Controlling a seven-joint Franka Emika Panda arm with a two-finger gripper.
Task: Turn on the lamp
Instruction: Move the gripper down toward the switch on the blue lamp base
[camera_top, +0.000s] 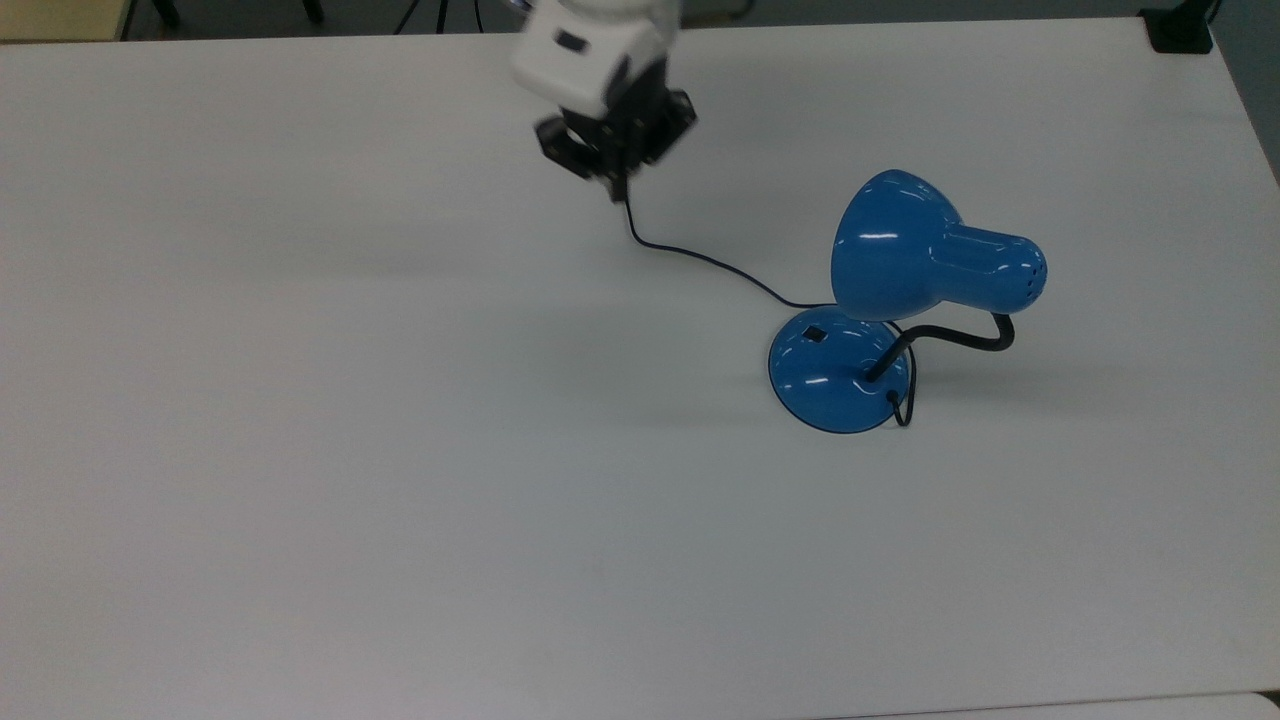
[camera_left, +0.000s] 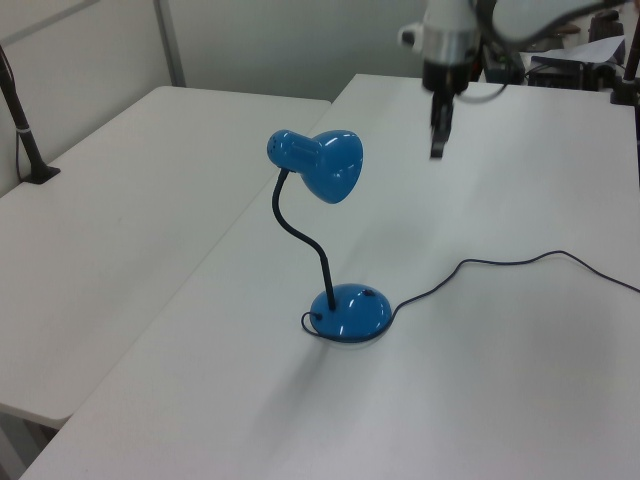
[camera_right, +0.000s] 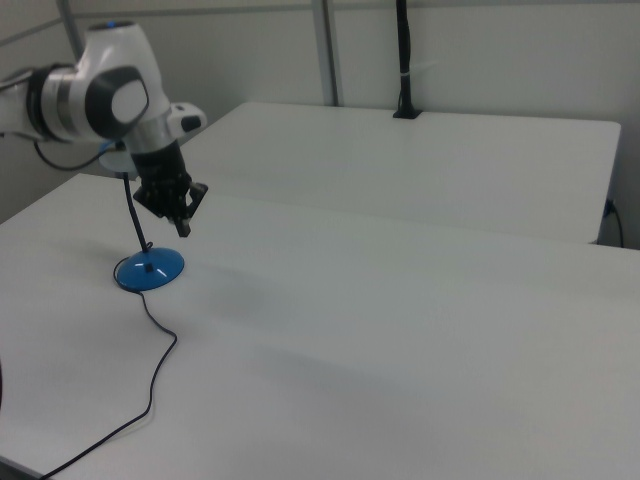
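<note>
The end effector (camera_top: 618, 190) is held above the counter (camera_top: 300, 450) with its fingers pressed together and nothing between them. In the left view it (camera_left: 437, 150) hangs clear of the surface, beyond the lamp (camera_left: 330, 240). In the top view its tip is seen over the thin dark cord (camera_top: 720, 265), well apart from the lamp (camera_top: 900, 300).

The lamp stands upright on the counter, towards the top view's right. Its round blue base (camera_top: 835, 380) carries a small black switch (camera_top: 815, 334); a bent black neck (camera_top: 950, 340) supports the blue shade (camera_top: 920, 250).

The counter is plain, white and matt. A second white counter (camera_left: 110, 230) adjoins it, at the left view's left. Pale partition walls (camera_right: 480, 50) and a black post (camera_right: 404, 60) are seen behind. No legible writing is seen.
</note>
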